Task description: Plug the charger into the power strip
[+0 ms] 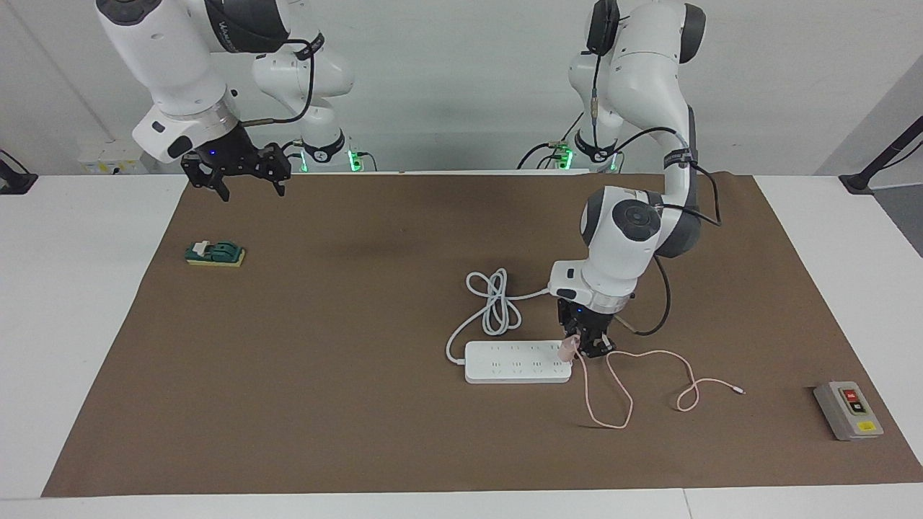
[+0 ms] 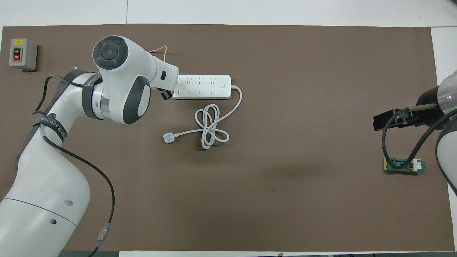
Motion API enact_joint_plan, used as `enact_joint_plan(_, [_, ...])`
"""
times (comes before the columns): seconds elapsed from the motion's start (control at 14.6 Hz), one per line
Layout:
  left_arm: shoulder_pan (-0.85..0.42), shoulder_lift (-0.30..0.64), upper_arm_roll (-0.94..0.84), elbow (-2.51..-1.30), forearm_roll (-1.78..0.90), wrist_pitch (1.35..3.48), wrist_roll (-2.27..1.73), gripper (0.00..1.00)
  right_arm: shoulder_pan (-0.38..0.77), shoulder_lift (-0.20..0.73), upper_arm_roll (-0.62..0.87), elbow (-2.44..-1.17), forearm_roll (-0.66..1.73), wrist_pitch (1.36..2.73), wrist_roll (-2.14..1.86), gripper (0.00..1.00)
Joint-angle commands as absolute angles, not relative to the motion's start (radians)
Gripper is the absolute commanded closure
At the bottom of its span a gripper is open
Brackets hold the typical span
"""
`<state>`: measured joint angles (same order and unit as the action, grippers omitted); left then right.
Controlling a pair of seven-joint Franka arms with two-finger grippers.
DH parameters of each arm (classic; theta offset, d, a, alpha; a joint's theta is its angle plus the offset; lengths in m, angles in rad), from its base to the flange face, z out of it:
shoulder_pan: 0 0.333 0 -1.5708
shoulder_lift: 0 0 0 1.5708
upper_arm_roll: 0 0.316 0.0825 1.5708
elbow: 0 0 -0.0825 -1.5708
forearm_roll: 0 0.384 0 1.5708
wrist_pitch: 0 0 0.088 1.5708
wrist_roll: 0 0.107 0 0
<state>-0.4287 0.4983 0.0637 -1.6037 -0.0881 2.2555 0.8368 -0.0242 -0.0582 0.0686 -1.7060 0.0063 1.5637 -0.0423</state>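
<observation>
At the strip's (image 1: 518, 362) end, the left gripper (image 1: 585, 347) clasps the one charger (image 1: 568, 349); the right gripper (image 1: 245, 173) waits, fingers apart, over the mat's side.

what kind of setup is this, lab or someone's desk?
Likely a robotics lab bench: two arms bolted at a white table under a brown mat, props laid out, a power strip, and a grey button box at the left arm's end.

Two glossy white jointed arms with dark grey round joint caps, black two-finger grippers, black cables looped alongside, and green lights at the bases.
</observation>
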Motion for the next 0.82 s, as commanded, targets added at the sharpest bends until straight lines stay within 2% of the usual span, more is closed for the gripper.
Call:
enact_joint_plan(0.0, [-0.448,0.457,0.067,-1.654,-0.11,2.255,0.831,1.0,-0.044,-0.077,0.081,-1.735,-0.04,1.598,-0.057,0.0])
enact_joint_plan(0.76, [-0.453,0.463,0.069,-1.646,-0.097,2.206,0.887,1.0,-0.052,-0.06,0.09,-1.692,-0.021,1.586,-0.023,0.0])
